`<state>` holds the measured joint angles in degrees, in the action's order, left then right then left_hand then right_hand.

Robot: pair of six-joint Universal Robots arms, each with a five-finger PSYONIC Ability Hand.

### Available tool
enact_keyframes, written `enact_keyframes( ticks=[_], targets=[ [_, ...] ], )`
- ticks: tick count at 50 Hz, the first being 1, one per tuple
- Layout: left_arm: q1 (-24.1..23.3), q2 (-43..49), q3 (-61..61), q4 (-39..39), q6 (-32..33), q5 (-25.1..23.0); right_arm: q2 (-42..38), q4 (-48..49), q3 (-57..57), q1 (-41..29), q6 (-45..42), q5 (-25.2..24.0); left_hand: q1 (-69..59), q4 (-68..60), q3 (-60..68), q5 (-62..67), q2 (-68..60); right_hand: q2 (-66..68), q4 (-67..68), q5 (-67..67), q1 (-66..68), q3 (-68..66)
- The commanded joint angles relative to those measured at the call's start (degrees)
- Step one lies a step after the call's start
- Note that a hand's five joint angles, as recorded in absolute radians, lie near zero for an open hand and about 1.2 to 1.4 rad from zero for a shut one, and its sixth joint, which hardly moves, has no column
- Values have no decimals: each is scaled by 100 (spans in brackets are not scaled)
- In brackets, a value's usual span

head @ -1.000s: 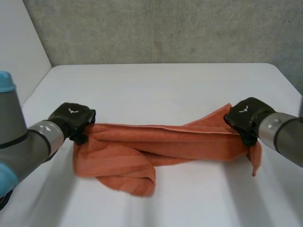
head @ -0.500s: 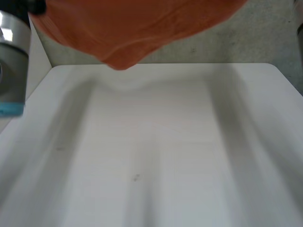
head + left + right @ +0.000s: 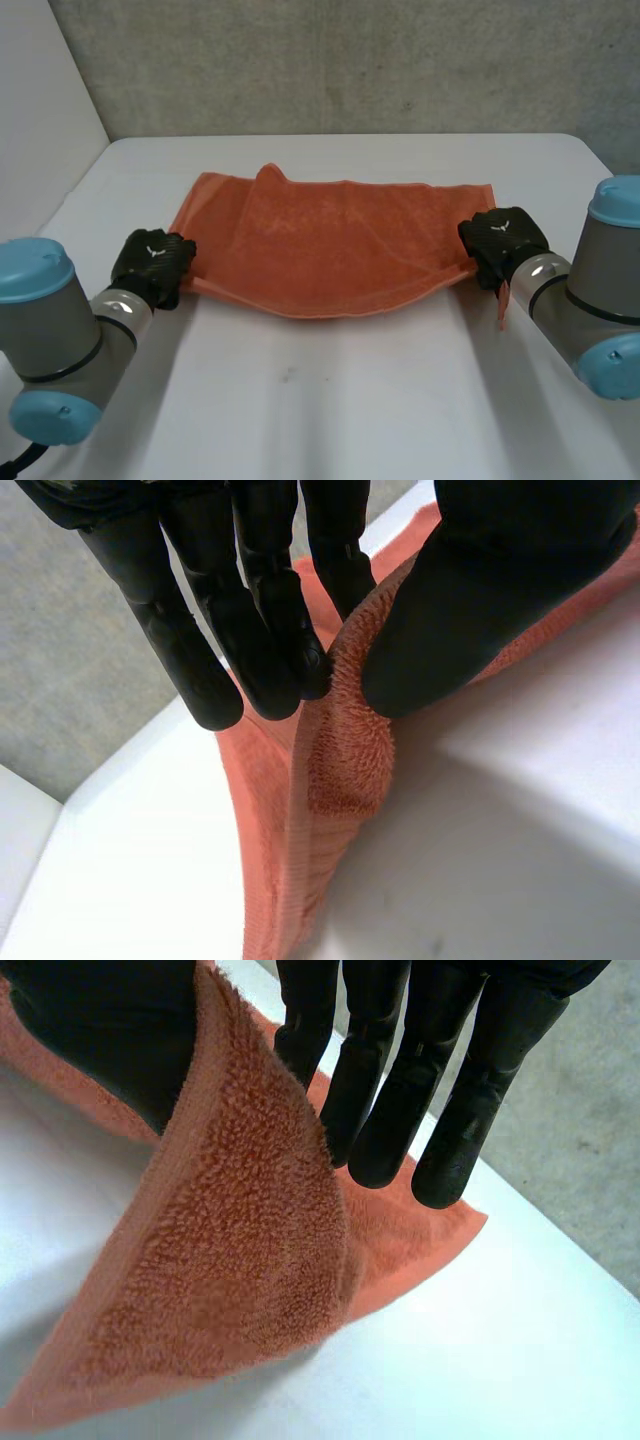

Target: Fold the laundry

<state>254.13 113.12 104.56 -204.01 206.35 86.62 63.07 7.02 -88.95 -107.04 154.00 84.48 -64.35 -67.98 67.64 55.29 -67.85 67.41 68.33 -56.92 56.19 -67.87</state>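
The white surface (image 3: pixel 330 410) now carries the orange towel (image 3: pixel 330 240) spread open. One second ago the towel was a bunched strip, and half a second ago it was swung high in the air. I judge that the shaking-out is done and the first fold can begin.

The towel lies in the middle, with its far edge flat and its near edge sagging between the hands. The left hand (image 3: pixel 152 262) holds the near left corner and the right hand (image 3: pixel 503 243) holds the near right corner. The left fingers (image 3: pixel 265 630) pinch the cloth against the thumb (image 3: pixel 450 610), and the right fingers (image 3: pixel 390 1090) do the same.
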Motion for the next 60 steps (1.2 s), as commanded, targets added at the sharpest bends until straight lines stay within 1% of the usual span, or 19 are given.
enact_keyframes(
  ticks=[1, 3, 11, 14, 16, 18, 20, 21, 23, 26, 29, 40, 46, 60],
  targets=[
    [31, -502, 91, 45, -7, -40, 135, 18, -237, 175, 16, -72, 2173, 2536, -2502, -2267, 2523, 1259, 1167, -1308, 2381, -1213],
    [66, -502, 82, 45, -7, -58, 118, 18, -299, 236, 16, -80, 2285, 2648, -2614, -2379, 2634, 1259, 1167, -1308, 2381, -1213],
    [462, -493, 47, 221, -42, -93, 13, 18, -343, 412, 16, -89, 2252, 2615, -2580, -2346, 2601, 1259, 1167, -1308, 2381, -1213],
    [664, -467, 38, 353, -69, -312, -84, 27, -334, 430, 16, -89, 2285, 2648, -2614, -2379, 2634, 1259, 1167, -1308, 2381, -1213],
    [909, -467, 47, 510, -86, -697, -119, 27, -334, 430, 16, -80, 2302, 2665, -2631, -2396, 2651, 1259, 1167, -1308, 2381, -1213],
    [1024, -467, 56, 607, -104, -909, -119, 27, -334, 430, 16, -80, 2319, 2682, -2647, -2413, 2668, 1259, 1167, -1308, 2381, -1213],
    [1094, -467, 64, 730, -104, -1094, -119, 27, -334, 430, 16, -80, 2319, 2682, -2648, -2413, 2668, 1259, 1167, -1308, 2381, -1213],
    [1095, -467, 64, 731, -104, -1095, -128, 27, -334, 430, 16, -80, 2319, 2682, -2648, -2413, 2668, 1259, 1167, -1308, 2381, -1213],
    [1174, -458, 64, 993, -95, -1340, -128, 27, -334, 438, 16, -80, 2352, 2715, -2681, -2446, 2702, 1259, 1167, -1308, 2381, -1213],
    [1209, -458, 73, 1143, -95, -1455, -128, 27, -334, 438, 16, -80, 2519, 2882, -2848, -2613, 2869, 1259, 1167, -1308, 2381, -1213],
    [1227, -397, 108, 1171, -86, -1499, -137, 27, -334, 438, 16, -80, 2890, 3253, -3219, -2984, 3240, 1259, 1167, -1308, 2381, -1213],
    [1235, 113, 3, 1012, -33, -1499, -155, 18, -343, 430, 16, -80, 2807, 3170, -3135, -2901, 3156, 1259, 1167, -1308, 2381, -1213],
    [1235, 263, -59, 670, -25, -1491, -155, 27, -378, 438, 16, -89, 2723, 3086, -3051, -2817, 3072, 1259, 1167, -1308, 2381, -1213],
    [1235, 500, -199, 643, -7, -1473, -155, 36, -396, 438, 7, -89, 2722, 3085, -3051, -2816, 3072, 1259, 1167, -1308, 2381, -1213]
  ],
)
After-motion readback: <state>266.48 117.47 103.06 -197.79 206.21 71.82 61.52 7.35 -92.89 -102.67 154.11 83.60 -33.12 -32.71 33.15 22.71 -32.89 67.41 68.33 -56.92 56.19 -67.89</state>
